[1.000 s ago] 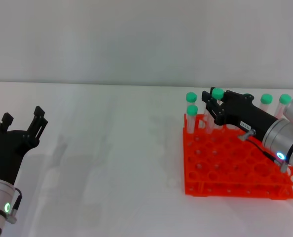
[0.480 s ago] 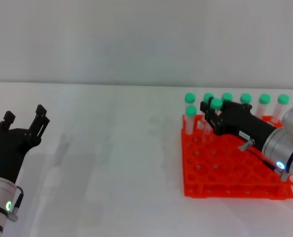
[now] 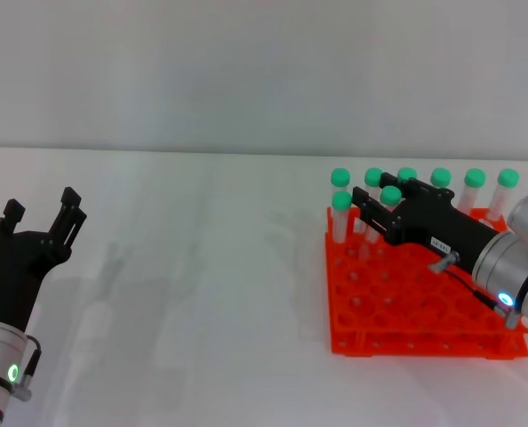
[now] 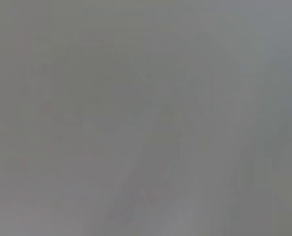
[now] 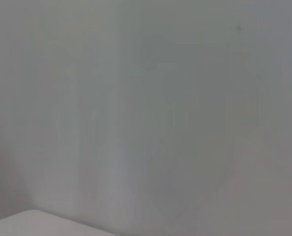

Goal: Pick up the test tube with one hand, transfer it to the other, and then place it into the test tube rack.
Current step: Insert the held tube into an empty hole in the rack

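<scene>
The orange-red test tube rack (image 3: 397, 307) stands on the white table at the right. My right gripper (image 3: 377, 210), a black hand with a small white label at its wrist, reaches over the rack's back left part. It is opening around the test tube (image 3: 390, 194), whose green cap shows just above the fingers; the tube's body is hidden behind the hand. My left gripper (image 3: 42, 213), a black hand on a silver-grey forearm with a green light, is open and empty at the lower left. Both wrist views show only blank grey.
Several other green-capped tubes (image 3: 440, 178) stand upright along the rack's back row, and one (image 3: 341, 203) stands at its left side. The white table (image 3: 202, 267) stretches between the two arms, with a pale wall behind.
My right gripper has moved down and slightly left with the tube, so its green cap now sits lower, about level with the other caps. The left arm has barely moved.
</scene>
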`<action>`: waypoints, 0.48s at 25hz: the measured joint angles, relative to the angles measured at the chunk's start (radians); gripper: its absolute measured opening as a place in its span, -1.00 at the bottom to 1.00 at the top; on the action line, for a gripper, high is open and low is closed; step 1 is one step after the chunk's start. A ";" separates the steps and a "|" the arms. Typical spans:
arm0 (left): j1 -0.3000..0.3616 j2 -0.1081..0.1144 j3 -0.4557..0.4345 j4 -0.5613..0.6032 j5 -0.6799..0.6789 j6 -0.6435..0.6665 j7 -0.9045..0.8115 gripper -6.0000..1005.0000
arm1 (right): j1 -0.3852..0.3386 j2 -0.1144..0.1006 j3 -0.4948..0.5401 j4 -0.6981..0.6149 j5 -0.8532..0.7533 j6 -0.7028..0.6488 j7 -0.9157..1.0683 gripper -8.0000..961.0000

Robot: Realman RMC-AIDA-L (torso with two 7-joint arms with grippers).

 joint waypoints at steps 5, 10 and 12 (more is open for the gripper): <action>0.000 0.000 0.001 0.001 0.000 0.001 0.000 0.75 | -0.019 -0.003 0.006 -0.006 -0.001 -0.031 -0.003 0.00; -0.001 0.000 -0.002 0.003 0.000 0.003 -0.001 0.75 | -0.065 -0.009 0.025 -0.009 0.003 -0.152 0.001 0.25; -0.001 0.000 -0.003 0.003 -0.001 0.003 -0.001 0.75 | -0.083 -0.010 0.044 -0.010 0.002 -0.191 0.004 0.52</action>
